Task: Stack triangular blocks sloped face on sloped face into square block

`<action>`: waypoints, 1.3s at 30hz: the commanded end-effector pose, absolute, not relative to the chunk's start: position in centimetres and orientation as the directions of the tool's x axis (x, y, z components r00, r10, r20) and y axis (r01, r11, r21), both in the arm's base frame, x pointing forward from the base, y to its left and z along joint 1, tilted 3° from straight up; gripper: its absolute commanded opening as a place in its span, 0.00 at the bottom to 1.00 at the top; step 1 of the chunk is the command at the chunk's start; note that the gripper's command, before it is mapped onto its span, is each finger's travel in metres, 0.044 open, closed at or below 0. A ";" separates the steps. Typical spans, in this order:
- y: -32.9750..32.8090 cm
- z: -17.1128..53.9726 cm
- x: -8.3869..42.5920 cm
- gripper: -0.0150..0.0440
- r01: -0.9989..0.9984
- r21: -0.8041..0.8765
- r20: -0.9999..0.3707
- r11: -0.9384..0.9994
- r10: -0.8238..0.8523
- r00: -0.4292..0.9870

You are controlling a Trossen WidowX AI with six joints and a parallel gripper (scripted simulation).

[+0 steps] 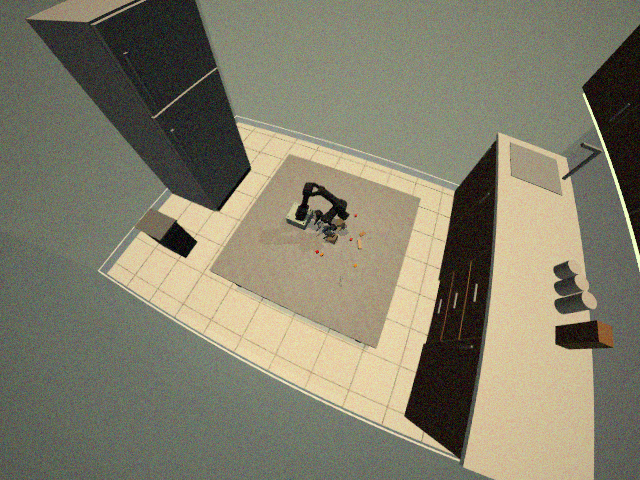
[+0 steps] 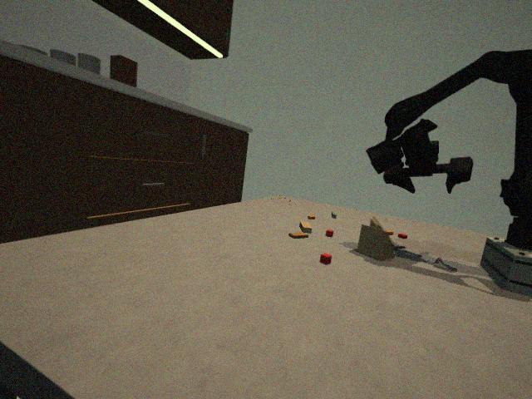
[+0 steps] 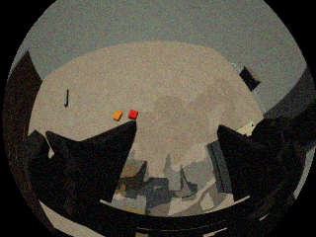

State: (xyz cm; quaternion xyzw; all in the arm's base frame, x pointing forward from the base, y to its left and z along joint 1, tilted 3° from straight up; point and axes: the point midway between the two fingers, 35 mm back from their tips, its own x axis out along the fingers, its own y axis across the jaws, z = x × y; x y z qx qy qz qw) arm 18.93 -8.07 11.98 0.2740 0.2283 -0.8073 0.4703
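Across the top view, left to right, we start with the table's (image 1: 258, 258) (image 2: 193, 309) (image 3: 153, 69) left edge: there's broad room between it and the pale arm base (image 1: 293, 221) (image 2: 500, 268). Next comes our black arm (image 1: 322, 190) (image 2: 446, 83), bent out over the table, its tool (image 1: 328, 218) (image 2: 431, 191) (image 3: 180, 126) raised above the top with fingers wide apart, nothing between them.

Below the base's right side we see a red cube (image 1: 316, 251) (image 2: 402, 235) (image 3: 133, 114) and an orange piece (image 1: 321, 254) (image 2: 388, 232) (image 3: 118, 116), close together. Then the two triangular blocks: one (image 1: 331, 238) nearer the lower edge, the other (image 1: 339, 224) near it, so they aren't one square block. Further down lies a thin dark item (image 1: 340, 281) (image 2: 333, 214) (image 3: 66, 98), with open table around it. More red, orange and pale pieces are scattered to the right, the right edge well beyond them.

Now the hard bits. In the exterior view one wedge largely covers the other, and we can't tell whether they touch. The arm and tool crowd the blocks from above, and the wrist view's lower middle is a muddle of grey and brown patches where we can't pick out either wedge. That view also cuts off the base.
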 end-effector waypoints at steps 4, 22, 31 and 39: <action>-7.8 11.6 20.4 1.00 0.899 -0.280 -0.701 -0.337 -0.568 -0.431; -7.7 8.5 32.8 1.00 0.408 -0.199 -0.923 0.891 -0.031 -0.382; -8.2 7.8 35.2 1.00 0.174 0.010 -0.941 0.985 0.069 -0.332; -8.2 7.8 35.2 1.00 0.174 0.010 -0.941 0.985 0.069 -0.332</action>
